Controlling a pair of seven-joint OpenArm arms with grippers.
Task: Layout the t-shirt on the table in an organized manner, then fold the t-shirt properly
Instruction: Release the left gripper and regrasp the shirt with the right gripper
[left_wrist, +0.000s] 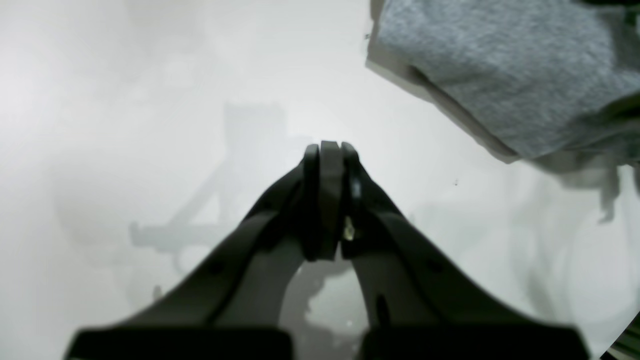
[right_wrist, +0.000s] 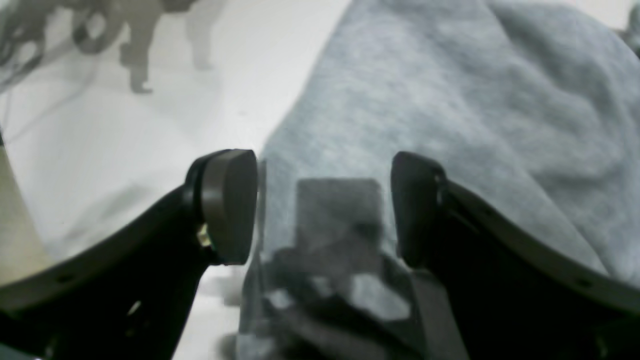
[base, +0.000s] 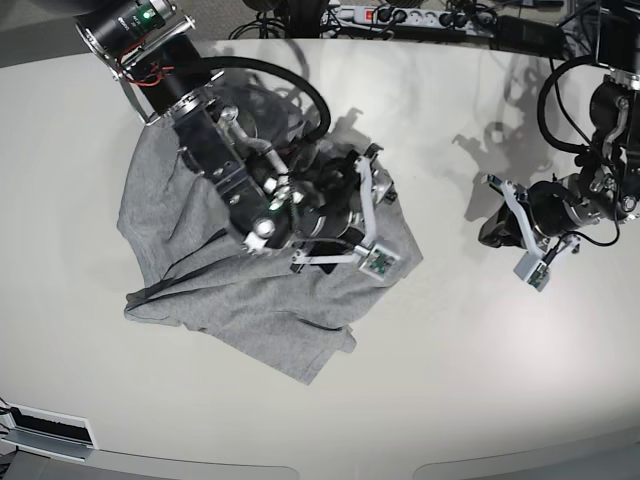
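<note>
You're dealing w/ a limp, light t-shirt (base: 240, 290) bunching on the table (base: 480, 360); pinch its hem edge. Right gripper (right_wrist: 325, 210) is hovering, jaws apart; left gripper (left_wrist: 330, 150) is sitting jaws together, empty.

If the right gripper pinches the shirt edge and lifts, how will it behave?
Likely floppy: the shirt lies creased and bunched, so it should drape from the open right gripper. Probably slides easily, since the table looks glossy.
</note>
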